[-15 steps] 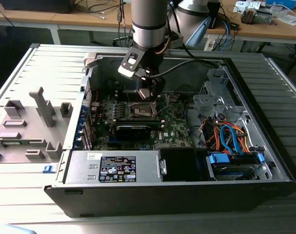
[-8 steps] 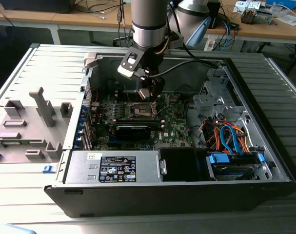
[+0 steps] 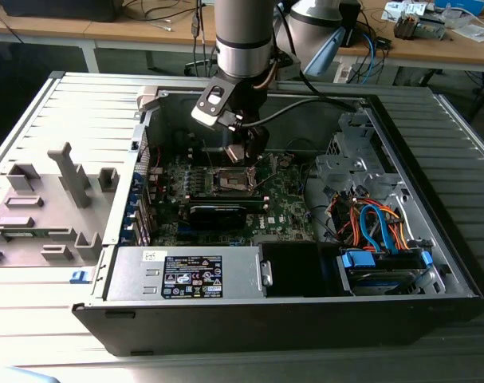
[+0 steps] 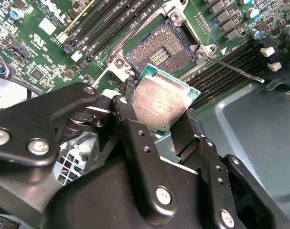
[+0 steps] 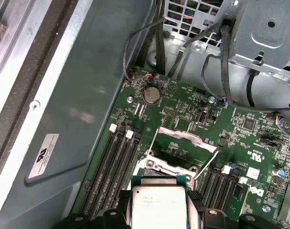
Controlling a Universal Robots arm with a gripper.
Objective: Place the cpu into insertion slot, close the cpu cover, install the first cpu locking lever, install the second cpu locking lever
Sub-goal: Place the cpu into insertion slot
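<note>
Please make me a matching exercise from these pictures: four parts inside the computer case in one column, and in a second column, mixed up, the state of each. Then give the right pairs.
Column one
1. cpu
2. insertion slot
3. cpu cover
4. coin cell battery

Column two
A. round, silvery, seated on the green motherboard
B. swung up, open
C. gripped in the claw
D. empty, contacts bare

Pairs: 1-C, 2-D, 3-B, 4-A.
</note>
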